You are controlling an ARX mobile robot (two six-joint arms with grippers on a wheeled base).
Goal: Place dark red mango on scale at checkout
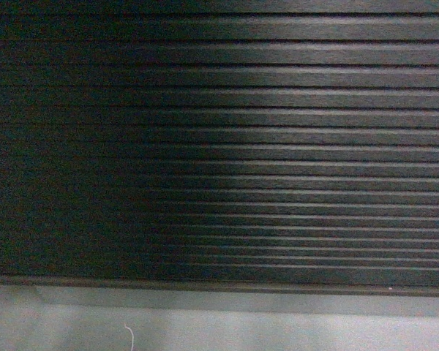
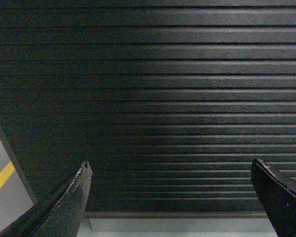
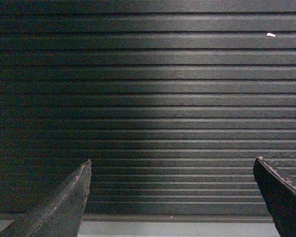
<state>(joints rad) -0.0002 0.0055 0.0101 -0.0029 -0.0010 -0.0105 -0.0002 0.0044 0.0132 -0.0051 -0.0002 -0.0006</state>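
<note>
Before the one ribbed checkout (image 1: pixel 227 146), two tools (image 2: pixel 170 187) (image 3: pixel 171 187) gape, holding nothing.

Checkout front panel (image 2: pixel 153 98): dark, horizontally ribbed, fills most of view; lit brighter toward right, shadowed at left. Grey base strip (image 2: pixel 177 224) runs below panel's bottom edge. Left gripper (image 2: pixel 172 190): two black fingers (image 2: pixel 64 207) at lower corners, spread wide, nothing between. Grey floor (image 2: pixel 10 197) at far left, crossed by yellow stripe (image 2: pixel 0 180).
</note>
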